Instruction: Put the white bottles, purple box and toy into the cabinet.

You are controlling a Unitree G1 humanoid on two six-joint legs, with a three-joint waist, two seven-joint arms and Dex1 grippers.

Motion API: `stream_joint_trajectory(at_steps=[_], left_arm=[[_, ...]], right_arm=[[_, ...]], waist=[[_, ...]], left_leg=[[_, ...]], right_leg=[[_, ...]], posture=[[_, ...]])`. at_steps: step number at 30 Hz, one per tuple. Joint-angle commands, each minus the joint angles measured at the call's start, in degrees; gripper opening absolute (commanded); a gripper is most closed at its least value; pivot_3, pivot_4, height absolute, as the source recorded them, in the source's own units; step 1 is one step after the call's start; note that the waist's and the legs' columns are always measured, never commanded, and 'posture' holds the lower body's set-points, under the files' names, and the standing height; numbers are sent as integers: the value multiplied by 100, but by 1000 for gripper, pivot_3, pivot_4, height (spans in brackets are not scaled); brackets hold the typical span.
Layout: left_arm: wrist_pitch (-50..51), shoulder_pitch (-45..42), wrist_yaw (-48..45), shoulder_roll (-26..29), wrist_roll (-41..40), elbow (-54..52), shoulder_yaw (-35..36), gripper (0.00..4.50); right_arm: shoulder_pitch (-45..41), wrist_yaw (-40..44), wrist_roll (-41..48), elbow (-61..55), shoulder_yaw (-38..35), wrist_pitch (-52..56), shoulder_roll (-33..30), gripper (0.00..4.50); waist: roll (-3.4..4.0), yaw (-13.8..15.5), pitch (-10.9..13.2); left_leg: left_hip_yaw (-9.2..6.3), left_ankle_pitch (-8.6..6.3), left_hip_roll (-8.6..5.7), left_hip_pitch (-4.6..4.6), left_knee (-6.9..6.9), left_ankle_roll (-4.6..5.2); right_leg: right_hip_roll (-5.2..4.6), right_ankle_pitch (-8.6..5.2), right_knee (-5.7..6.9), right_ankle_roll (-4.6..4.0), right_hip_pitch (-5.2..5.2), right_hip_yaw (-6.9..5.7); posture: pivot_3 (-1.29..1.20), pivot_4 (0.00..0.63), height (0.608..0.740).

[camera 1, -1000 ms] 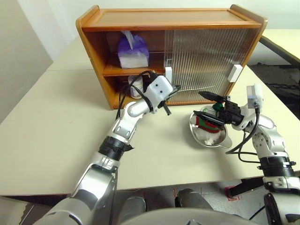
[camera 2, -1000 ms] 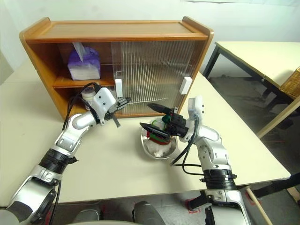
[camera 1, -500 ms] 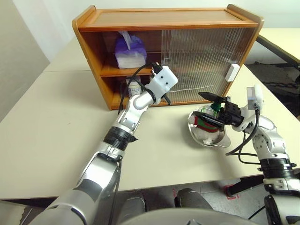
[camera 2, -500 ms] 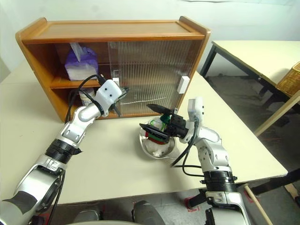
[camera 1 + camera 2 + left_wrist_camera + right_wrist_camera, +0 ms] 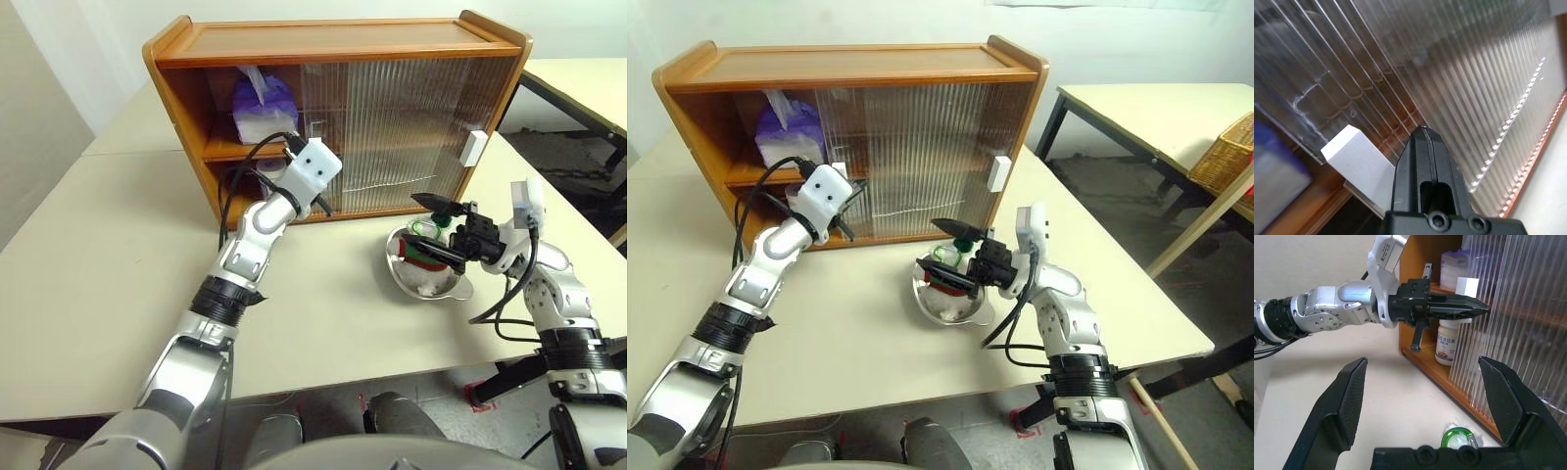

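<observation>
Under my wide-spread right gripper (image 5: 439, 233): toy (image 5: 423, 257) in metal dish (image 5: 416, 284); left gripper (image 5: 1480, 309), pressed together, beside cabinet (image 5: 333, 44) handle (image 5: 1359, 164).

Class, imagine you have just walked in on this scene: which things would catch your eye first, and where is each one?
The wooden cabinet at the back of the table stands out, its ribbed sliding doors covering most of the front, with the purple box on the upper shelf at the open left end. The left hand, shut, points at a white door handle. On the right, the open right hand hovers over a metal dish holding the toy.
</observation>
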Motion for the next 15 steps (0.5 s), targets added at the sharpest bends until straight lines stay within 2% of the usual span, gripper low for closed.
stream_joint_trajectory(at_steps=[1,11,15], left_arm=[[255,135,176,284,-18,-118,485,20],[586,634,232,577,-57,-630,848,20],[732,851,269,725,-82,-835,1055,20]], right_arm=[[-68,66,-121,92,76,-64,13,4500],[-122,103,-141,142,75,-58,52,4500],[-176,138,-160,222,78,-71,47,4500]], waist=[[-1,1,1],[0,72,2],[0,88,2]], left_leg=[[-1,1,0,2,0,-2],[-3,15,0,4,-5,-20],[-4,16,0,3,-14,-22]], right_leg=[[0,0,1,0,0,0],[1,5,16,-9,-12,-2],[1,30,16,-51,-20,0]], posture=[[-89,0,740],[-70,0,740],[-56,0,740]])
